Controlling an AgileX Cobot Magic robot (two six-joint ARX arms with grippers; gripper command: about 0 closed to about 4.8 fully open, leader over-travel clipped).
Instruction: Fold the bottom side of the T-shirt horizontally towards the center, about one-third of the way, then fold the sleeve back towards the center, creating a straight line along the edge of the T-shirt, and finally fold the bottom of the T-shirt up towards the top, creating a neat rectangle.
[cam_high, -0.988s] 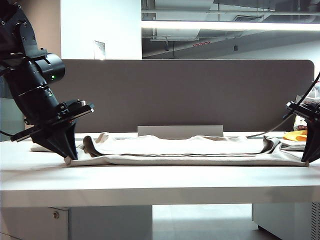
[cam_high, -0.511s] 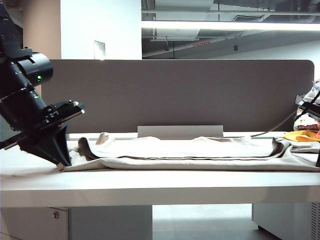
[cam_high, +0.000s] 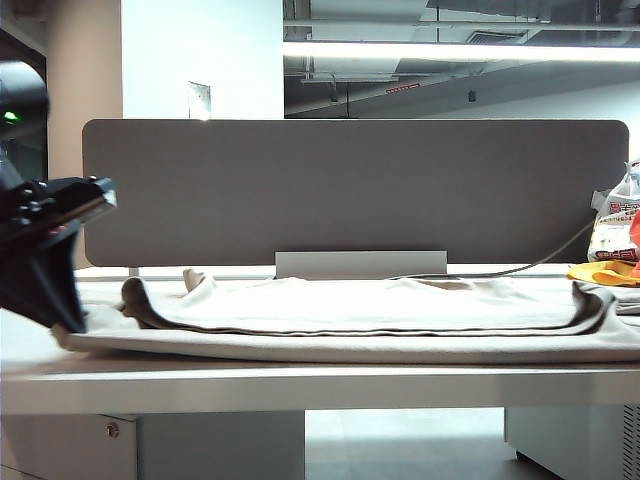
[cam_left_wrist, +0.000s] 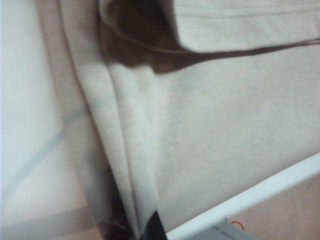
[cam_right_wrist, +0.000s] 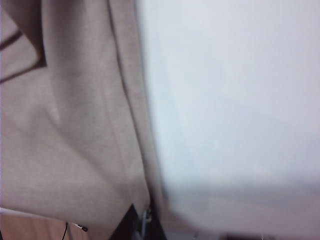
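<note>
The beige T-shirt (cam_high: 380, 330) lies folded in a long band across the white table (cam_high: 300, 385), its front fold close to the table's front edge. My left gripper (cam_high: 68, 325) is at the shirt's left end, shut on the cloth. In the left wrist view the dark fingertips of the left gripper (cam_left_wrist: 145, 227) pinch a folded edge of the T-shirt (cam_left_wrist: 225, 125). My right gripper is outside the exterior view. In the right wrist view the right gripper (cam_right_wrist: 141, 222) is shut on the edge of the T-shirt (cam_right_wrist: 75, 125).
A grey partition (cam_high: 350, 190) stands along the table's back. At the far right lie a yellow-orange cloth (cam_high: 598, 272) and a white bag with red print (cam_high: 612, 225). A thin cable (cam_high: 540, 262) runs along the back. The table's front edge (cam_left_wrist: 260, 192) is right beside the cloth.
Both grippers drew back toward the table's front edge, dragging the shirt with them. The left gripper slid left. The right gripper left the exterior view.
</note>
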